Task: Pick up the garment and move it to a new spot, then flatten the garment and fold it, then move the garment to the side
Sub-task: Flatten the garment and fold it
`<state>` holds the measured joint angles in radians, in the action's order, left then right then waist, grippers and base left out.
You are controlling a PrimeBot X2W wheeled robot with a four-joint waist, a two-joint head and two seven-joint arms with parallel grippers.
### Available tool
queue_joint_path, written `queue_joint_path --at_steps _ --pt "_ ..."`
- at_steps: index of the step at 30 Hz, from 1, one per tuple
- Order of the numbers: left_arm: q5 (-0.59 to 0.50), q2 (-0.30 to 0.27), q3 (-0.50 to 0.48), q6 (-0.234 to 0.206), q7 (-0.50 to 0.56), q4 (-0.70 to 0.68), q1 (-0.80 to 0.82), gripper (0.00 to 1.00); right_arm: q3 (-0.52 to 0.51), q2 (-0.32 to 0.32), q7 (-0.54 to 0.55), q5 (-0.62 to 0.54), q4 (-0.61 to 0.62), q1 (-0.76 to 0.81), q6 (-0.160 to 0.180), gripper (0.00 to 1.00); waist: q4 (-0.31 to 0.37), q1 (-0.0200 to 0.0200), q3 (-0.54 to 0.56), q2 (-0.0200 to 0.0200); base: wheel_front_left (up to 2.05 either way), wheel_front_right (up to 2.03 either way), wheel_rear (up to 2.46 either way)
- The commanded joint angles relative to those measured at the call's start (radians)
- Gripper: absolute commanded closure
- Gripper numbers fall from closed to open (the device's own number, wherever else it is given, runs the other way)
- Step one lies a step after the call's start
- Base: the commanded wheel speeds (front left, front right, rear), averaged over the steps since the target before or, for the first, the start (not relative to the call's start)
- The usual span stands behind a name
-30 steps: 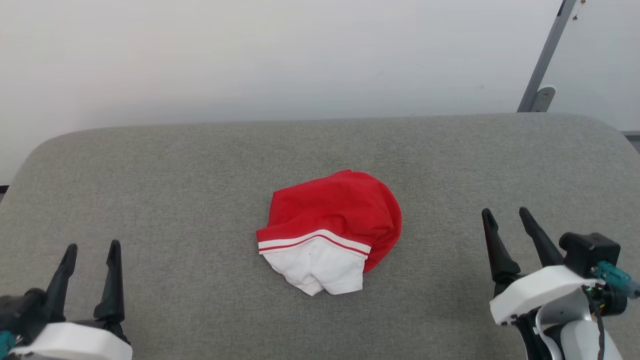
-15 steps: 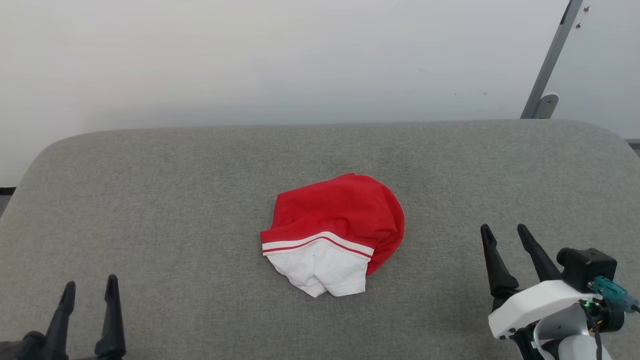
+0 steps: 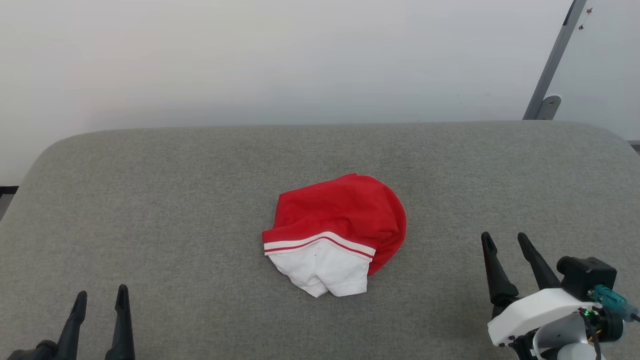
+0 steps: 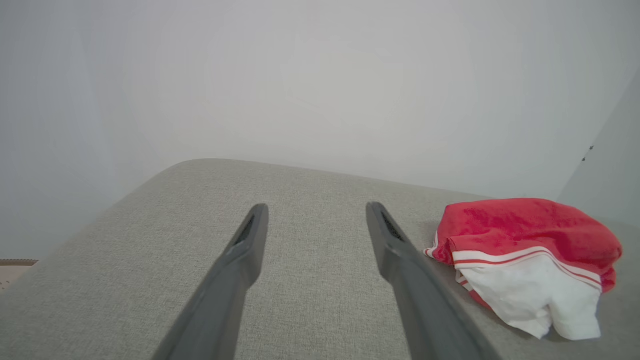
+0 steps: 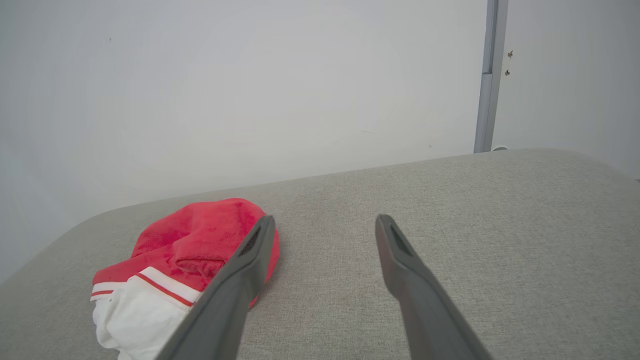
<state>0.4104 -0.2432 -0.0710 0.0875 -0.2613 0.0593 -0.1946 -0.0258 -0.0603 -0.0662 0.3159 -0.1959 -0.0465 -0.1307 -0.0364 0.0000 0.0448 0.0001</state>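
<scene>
The garment point(image 3: 339, 225) lies crumpled in a small heap at the middle of the grey padded surface point(image 3: 175, 200), red on top with a white sleeve and striped trim toward me. It also appears at the right of the left wrist view as a red and white heap point(image 4: 525, 255) and at the lower left of the right wrist view point(image 5: 185, 260). My left gripper point(image 3: 101, 295) stands open at the lower left, well away from the cloth. My right gripper point(image 3: 505, 237) is open at the lower right, also apart from it. Both hold nothing.
A pale wall rises behind the padded surface. A grey metal post point(image 3: 552, 65) with a foot bracket stands at the back right, beyond the surface's far edge. The surface's rounded corners show at the back left and right.
Both grippers have drawn back toward the bottom of the head view, the left one more. The view has shifted slightly; the garment lies as before.
</scene>
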Motion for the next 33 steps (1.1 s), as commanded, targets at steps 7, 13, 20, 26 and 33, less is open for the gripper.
queue_joint_path --at_steps 7,13,20,26,33 --pt "-0.028 0.018 -0.026 0.024 -0.005 0.009 0.015 0.00 0.001 0.008 0.006 -0.001 -0.005 0.011 0.000 0.00 -0.006 0.0000 -0.003 -0.0001 0.00 0.00 0.00" --pt "-0.035 0.028 -0.024 0.035 -0.005 0.016 0.022 0.00 0.069 0.009 0.052 0.006 -0.013 0.000 0.000 0.00 -0.026 0.0000 -0.007 -0.0001 0.00 0.00 0.00" --pt "-0.040 0.025 -0.010 0.040 -0.005 0.021 0.027 0.00 0.199 0.003 0.148 0.028 -0.039 -0.032 0.000 0.00 -0.066 0.0000 -0.018 -0.0001 0.00 0.00 0.00" --pt "-0.036 0.024 0.007 0.042 -0.005 0.026 0.043 0.00 0.280 -0.018 0.265 0.048 -0.074 -0.061 0.000 0.00 -0.113 0.0000 -0.040 -0.0001 0.00 0.00 0.00" --pt "-0.026 0.027 0.038 0.042 -0.005 0.040 0.080 0.00 0.308 -0.033 0.391 0.012 -0.122 -0.109 0.000 0.00 -0.175 0.0000 -0.086 -0.0001 0.00 0.00 0.00"
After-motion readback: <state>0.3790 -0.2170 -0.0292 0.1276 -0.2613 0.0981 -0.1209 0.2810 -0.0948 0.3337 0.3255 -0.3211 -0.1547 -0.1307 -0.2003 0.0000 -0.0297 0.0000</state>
